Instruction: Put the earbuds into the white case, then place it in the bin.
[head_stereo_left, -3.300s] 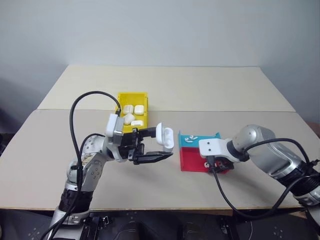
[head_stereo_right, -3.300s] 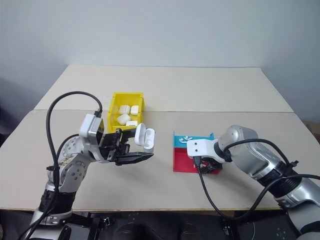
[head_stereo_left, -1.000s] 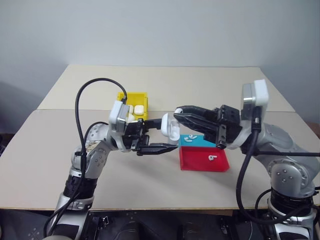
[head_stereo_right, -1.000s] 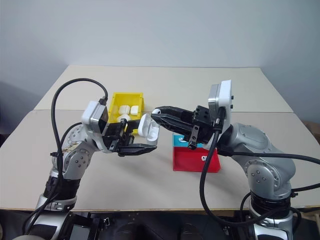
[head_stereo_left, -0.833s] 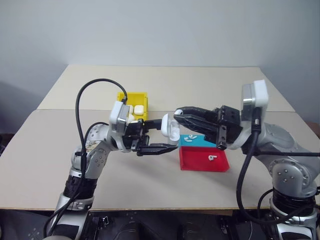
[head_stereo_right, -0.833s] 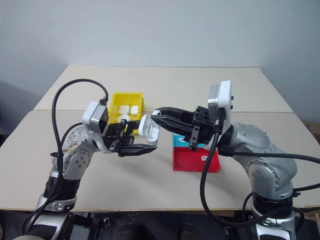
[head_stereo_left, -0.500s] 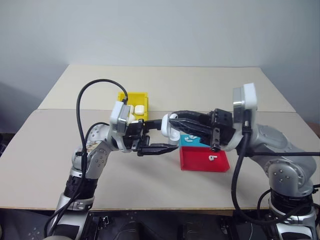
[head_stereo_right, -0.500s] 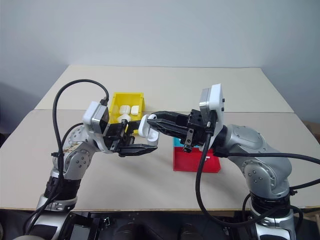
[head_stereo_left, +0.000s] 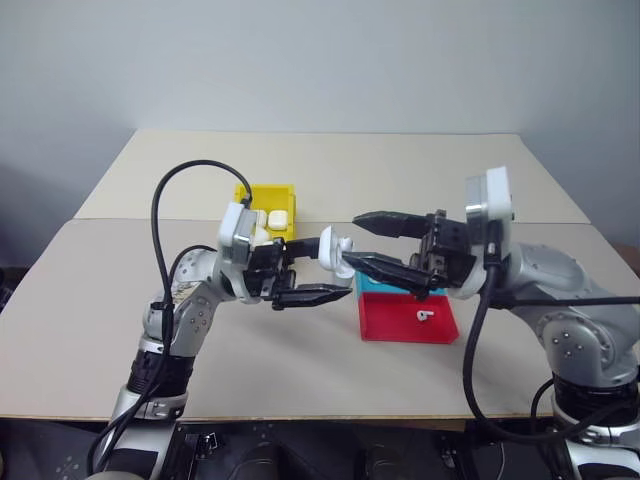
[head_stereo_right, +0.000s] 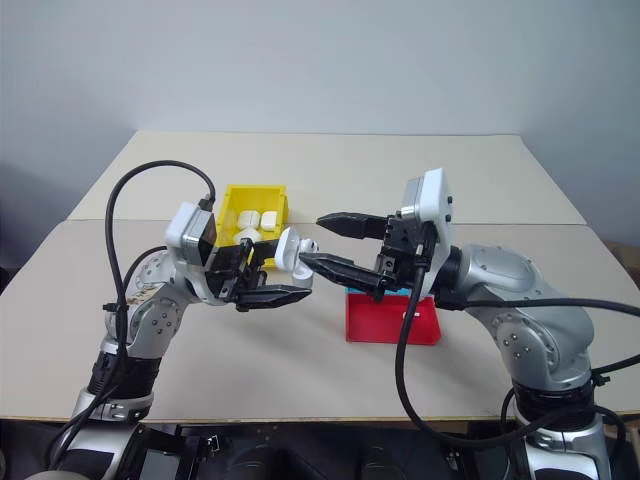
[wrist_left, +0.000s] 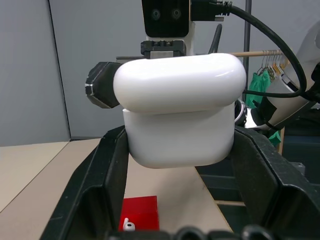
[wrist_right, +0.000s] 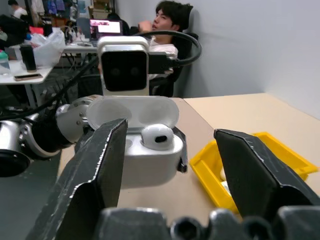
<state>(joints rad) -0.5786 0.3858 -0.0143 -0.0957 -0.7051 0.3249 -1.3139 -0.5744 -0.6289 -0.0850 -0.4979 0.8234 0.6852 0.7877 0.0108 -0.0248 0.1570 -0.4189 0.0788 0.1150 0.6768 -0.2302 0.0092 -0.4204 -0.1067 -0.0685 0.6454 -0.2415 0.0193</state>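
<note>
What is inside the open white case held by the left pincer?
One earbud sits in the white case held by the left pincer. The slot beside it is hidden behind the right pincer's finger.

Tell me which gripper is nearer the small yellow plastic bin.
Left. The left gripper hangs just in front of the yellow plastic bin; the right gripper is farther off to its right.

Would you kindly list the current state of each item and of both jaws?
white case: lid open, one earbud seated, clamped in left gripper, off the table.
right gripper: jaws open, beside the case.
yellow bin: holds several closed cases.
red-and-teal tray: one earbud in its red part.
</note>
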